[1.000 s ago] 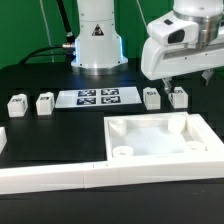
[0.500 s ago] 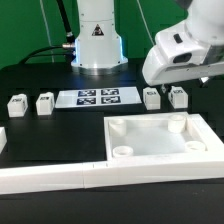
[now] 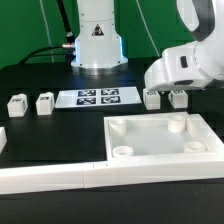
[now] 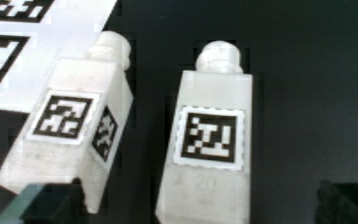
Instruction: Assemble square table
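Observation:
The white square tabletop [image 3: 160, 141] lies at the front right, rim and corner sockets facing up. Two tagged white legs [image 3: 16, 104] [image 3: 45, 102] lie at the exterior view's left. Two more legs [image 3: 152, 98] [image 3: 179, 97] lie behind the tabletop at the right. My gripper [image 3: 168, 90] hangs low right over this right pair. In the wrist view both legs [image 4: 78, 115] [image 4: 213, 125] lie below me. My gripper [image 4: 194, 205] is open and holds nothing; its dark fingertips [image 4: 44, 205] show at either side of the legs.
The marker board [image 3: 98, 97] lies flat behind the middle, and its corner shows in the wrist view [image 4: 25, 40]. A long white border wall [image 3: 60, 178] runs along the front edge. The robot base [image 3: 97, 40] stands at the back.
The arm has come down and toward the right pair of legs. The gripper, slightly higher a second ago, is now just over them. No part has moved.

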`<state>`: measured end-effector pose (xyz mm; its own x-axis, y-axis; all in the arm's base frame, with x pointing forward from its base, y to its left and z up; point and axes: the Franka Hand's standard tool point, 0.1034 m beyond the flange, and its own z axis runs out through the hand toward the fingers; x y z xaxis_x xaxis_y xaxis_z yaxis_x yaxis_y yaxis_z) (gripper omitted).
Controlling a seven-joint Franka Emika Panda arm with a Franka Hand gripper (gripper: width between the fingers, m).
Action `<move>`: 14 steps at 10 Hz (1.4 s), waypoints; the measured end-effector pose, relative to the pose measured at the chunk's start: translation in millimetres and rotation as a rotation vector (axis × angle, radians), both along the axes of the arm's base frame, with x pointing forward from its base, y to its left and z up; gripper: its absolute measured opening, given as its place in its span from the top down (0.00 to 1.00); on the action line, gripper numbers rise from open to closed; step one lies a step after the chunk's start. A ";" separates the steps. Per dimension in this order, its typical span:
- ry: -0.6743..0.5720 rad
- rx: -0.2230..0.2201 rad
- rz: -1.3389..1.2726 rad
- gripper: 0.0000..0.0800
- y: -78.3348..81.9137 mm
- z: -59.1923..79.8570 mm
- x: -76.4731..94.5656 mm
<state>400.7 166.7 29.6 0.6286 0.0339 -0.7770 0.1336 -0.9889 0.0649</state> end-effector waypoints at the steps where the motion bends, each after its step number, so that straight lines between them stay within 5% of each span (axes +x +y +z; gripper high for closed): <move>1: 0.018 -0.016 -0.031 0.19 2.3 -6.0 -9.8; 5: 0.045 -0.025 -0.077 0.19 8.7 -17.4 -21.8; 7: 0.046 -0.025 -0.077 0.53 8.7 -17.8 -22.1; 8: 0.048 -0.025 -0.077 0.53 8.9 -17.4 -22.5; 9: 0.048 -0.025 -0.077 0.64 8.9 -17.4 -22.5; 14: 0.048 -0.025 -0.077 0.64 8.9 -17.3 -22.4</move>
